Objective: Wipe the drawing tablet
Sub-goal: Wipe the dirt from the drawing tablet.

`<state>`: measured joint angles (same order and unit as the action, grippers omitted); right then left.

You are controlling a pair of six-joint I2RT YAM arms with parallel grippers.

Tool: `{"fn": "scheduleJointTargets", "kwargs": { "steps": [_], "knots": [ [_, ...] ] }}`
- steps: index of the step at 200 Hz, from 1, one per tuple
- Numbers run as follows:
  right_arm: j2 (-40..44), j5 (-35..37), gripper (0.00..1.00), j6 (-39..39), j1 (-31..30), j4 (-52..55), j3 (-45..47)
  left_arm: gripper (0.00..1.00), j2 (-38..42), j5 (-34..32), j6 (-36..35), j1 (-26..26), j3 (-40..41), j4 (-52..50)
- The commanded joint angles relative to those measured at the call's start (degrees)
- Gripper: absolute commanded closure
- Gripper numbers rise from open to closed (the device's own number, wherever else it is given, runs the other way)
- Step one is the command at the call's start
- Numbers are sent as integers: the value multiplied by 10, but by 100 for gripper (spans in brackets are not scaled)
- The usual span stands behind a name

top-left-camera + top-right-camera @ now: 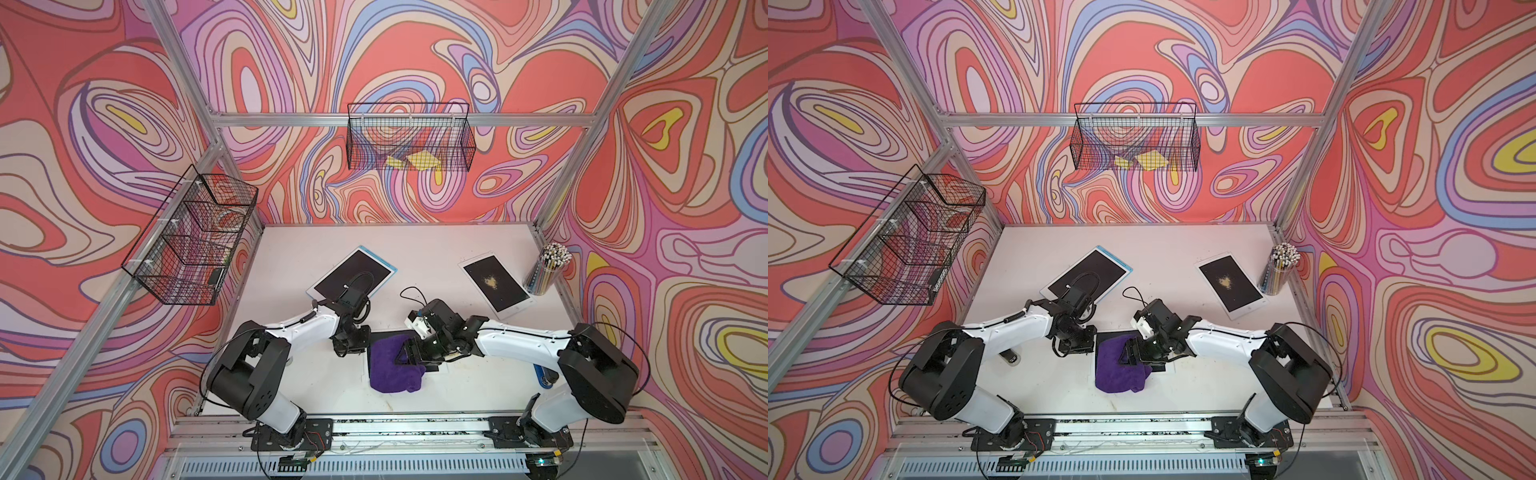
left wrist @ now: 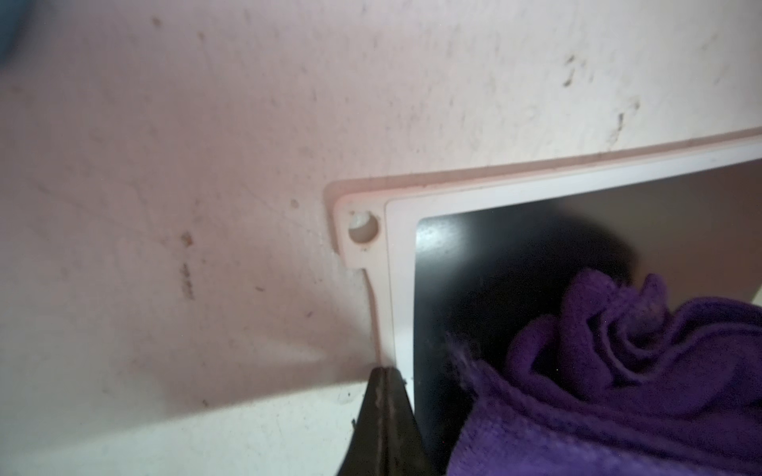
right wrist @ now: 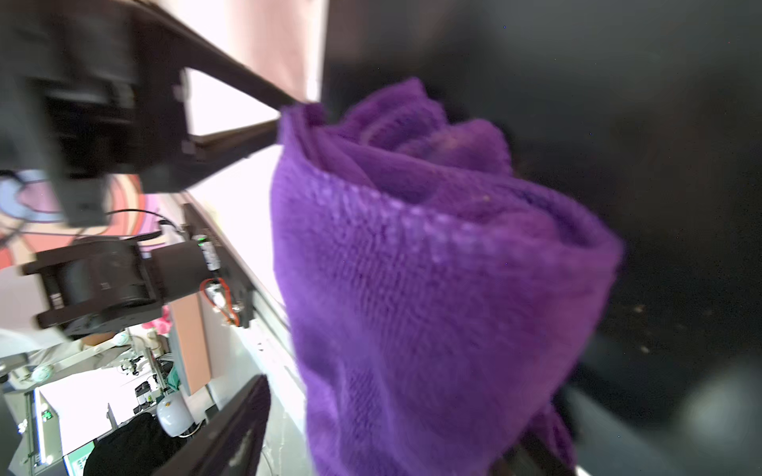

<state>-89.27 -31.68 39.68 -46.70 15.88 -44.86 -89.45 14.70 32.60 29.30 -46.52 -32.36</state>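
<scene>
A drawing tablet (image 1: 384, 335) with a black screen and white frame (image 2: 399, 288) lies at the front centre of the table, mostly under a crumpled purple cloth (image 1: 390, 372) (image 2: 598, 391) (image 3: 433, 268). My left gripper (image 1: 345, 349) (image 2: 383, 373) is shut, with its tip down at the tablet's white edge and nothing between its fingers. My right gripper (image 1: 405, 353) (image 1: 1128, 355) (image 3: 396, 424) straddles the cloth from above. One finger (image 3: 235, 428) stands a gap away from the fabric and the cloth hides the other. Small crumbs speckle the bare screen (image 3: 643, 329).
Another tablet (image 1: 353, 274) lies behind the left arm. A third tablet (image 1: 494, 284) with yellow crumbs lies at the back right, beside a cup of pencils (image 1: 548, 268). Wire baskets hang on the back wall (image 1: 409, 141) and the left wall (image 1: 195, 241).
</scene>
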Motion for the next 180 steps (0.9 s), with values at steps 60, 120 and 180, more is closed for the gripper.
{"fn": "scheduleJointTargets", "kwargs": {
  "steps": [60, 120, 180],
  "knots": [
    [-34, 30, 26, 2, -54, -19, -29, 100, -49, -35, -5, 4, 23, 31],
    [-43, 102, 100, 4, -79, 46, -76, 100, -51, -35, -4, 4, 23, 32],
    [0, 487, 100, -61, -32, 448, -224, 100, -49, -33, -6, 4, 25, 36]
  ]
}}
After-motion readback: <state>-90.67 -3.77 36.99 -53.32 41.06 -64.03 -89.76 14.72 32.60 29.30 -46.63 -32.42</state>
